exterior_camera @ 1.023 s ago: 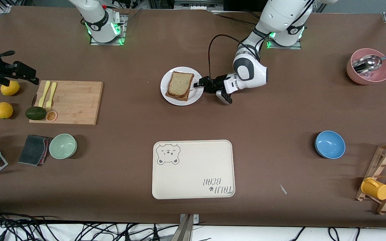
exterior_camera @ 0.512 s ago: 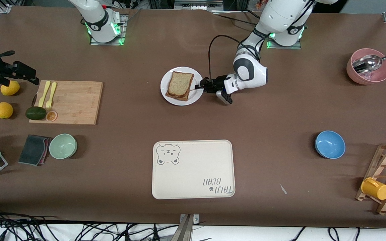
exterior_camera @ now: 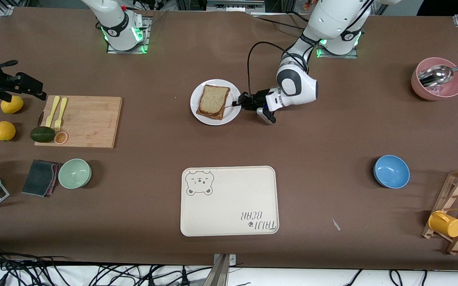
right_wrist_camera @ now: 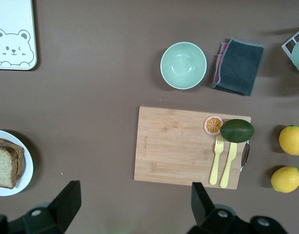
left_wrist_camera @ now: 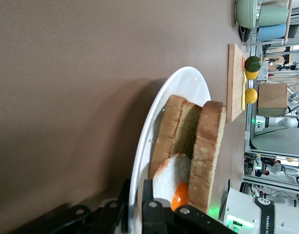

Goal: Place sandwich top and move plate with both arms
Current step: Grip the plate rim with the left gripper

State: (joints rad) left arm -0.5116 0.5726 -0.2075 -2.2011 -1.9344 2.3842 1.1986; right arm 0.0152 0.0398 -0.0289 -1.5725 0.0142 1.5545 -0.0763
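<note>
The sandwich top (exterior_camera: 213,99), a speckled slice with a dark crust, lies on the stacked sandwich on the white plate (exterior_camera: 235,112). In the left wrist view it (left_wrist_camera: 210,146) sits over a fried egg (left_wrist_camera: 174,183) and a lower slice. My left gripper (exterior_camera: 237,102) is at the plate's edge toward the left arm's end, its fingers shut on the rim (left_wrist_camera: 188,83), one above and one below. My right gripper (right_wrist_camera: 134,200) is open and empty, high over the table beside the cutting board; it shows at the left edge of the front view. The plate (right_wrist_camera: 27,170) also shows in the right wrist view.
A cream bear-printed tray (exterior_camera: 229,200) lies nearer the front camera than the plate. A wooden cutting board (exterior_camera: 82,121) with a fork, a knife and fruit and a green bowl (exterior_camera: 74,173) lie toward the right arm's end. A blue bowl (exterior_camera: 391,171) and a pink bowl (exterior_camera: 437,83) lie toward the left arm's end.
My left gripper has closed on the plate's rim. The plate, the sandwich and the right arm have not moved.
</note>
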